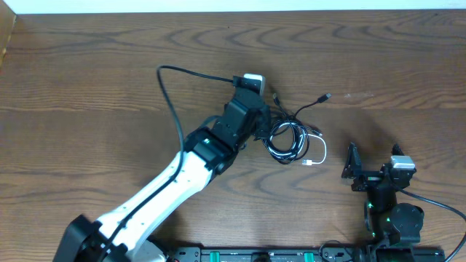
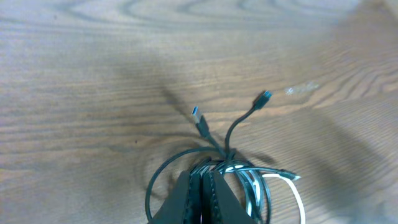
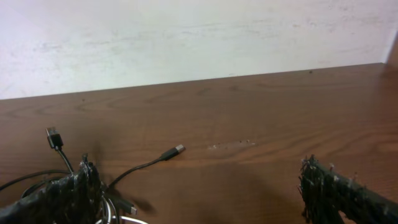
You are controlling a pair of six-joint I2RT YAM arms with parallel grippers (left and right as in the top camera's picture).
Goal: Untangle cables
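The cables (image 1: 287,138) lie in one tangled coil mid-table, black strands wound together with a white loop (image 1: 318,153) at the right. Two black plug ends (image 1: 325,96) stick out toward the back. My left gripper (image 1: 262,125) reaches in from the lower left. In the left wrist view it (image 2: 203,177) is shut, its tips hanging above the coil and holding none of it. My right gripper (image 1: 374,156) rests near the front right, open and holding nothing. In the right wrist view its left finger (image 3: 74,196) stands just in front of the coil (image 3: 112,208).
A thick black arm wire (image 1: 169,98) arcs over the table left of the left wrist. The table's far edge (image 1: 233,12) meets a pale wall. A black base rail (image 1: 277,255) runs along the front.
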